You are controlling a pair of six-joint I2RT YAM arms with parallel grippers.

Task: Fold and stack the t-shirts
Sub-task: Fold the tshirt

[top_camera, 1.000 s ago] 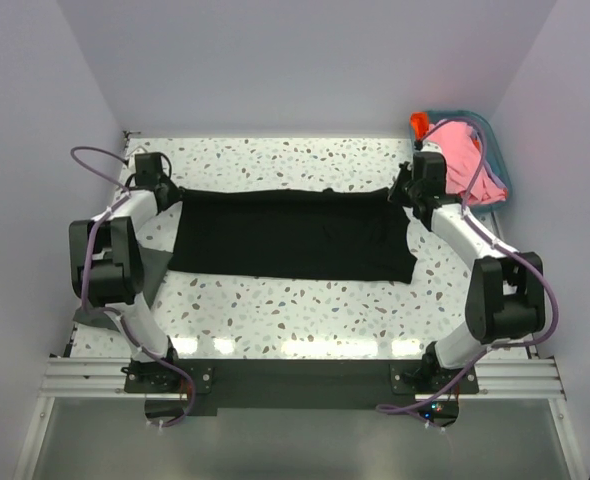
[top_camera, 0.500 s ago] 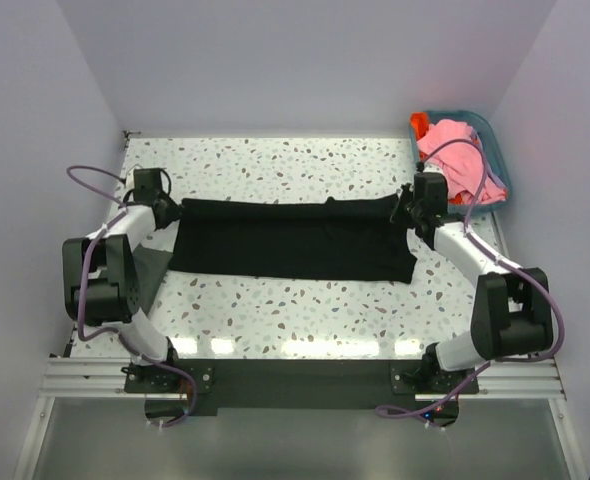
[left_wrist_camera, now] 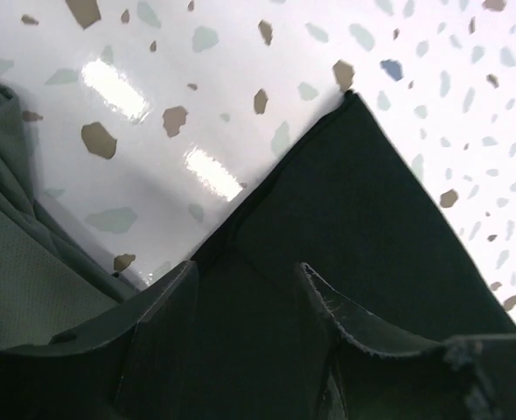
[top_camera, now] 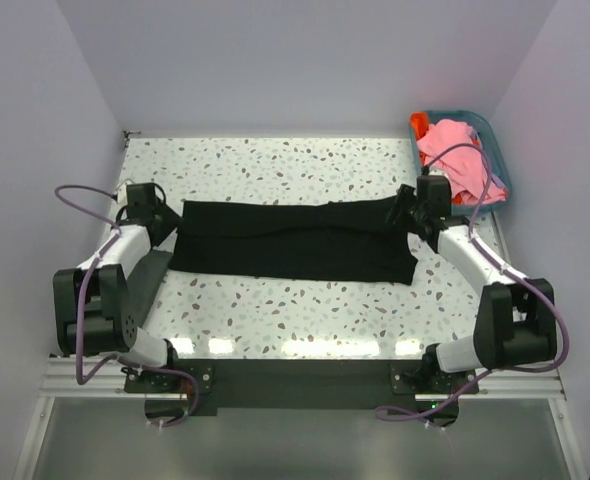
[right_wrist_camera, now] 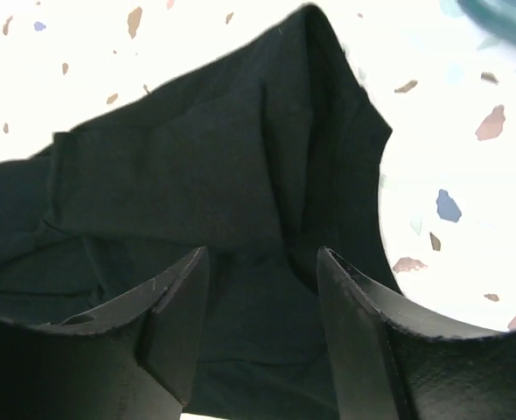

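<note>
A large black t-shirt (top_camera: 293,242) lies across the middle of the table as a long flat band, its far edge folded over. My left gripper (top_camera: 163,214) hovers at the band's left end. It stands open in the left wrist view (left_wrist_camera: 247,271), with black cloth (left_wrist_camera: 354,219) lying beneath the fingers and nothing pinched. At the right end my right gripper (top_camera: 406,211) is open too (right_wrist_camera: 260,255), above the shirt's corner (right_wrist_camera: 240,157). A dark grey t-shirt (top_camera: 151,276) lies partly under the left arm and shows in the left wrist view (left_wrist_camera: 17,289). Pink (top_camera: 453,158) and orange-red (top_camera: 419,124) t-shirts are heaped at the back right.
The teal plastic basket (top_camera: 495,150) holding the pink and orange-red shirts stands on the table's back right corner, just behind the right arm. Speckled tabletop (top_camera: 275,165) stretches beyond the black shirt and shows in front of it (top_camera: 295,310). Walls close in on three sides.
Both grippers carried the black shirt's far edge toward the near side, narrowing it into a band, then opened and let the cloth go. Both arms sit nearer.
</note>
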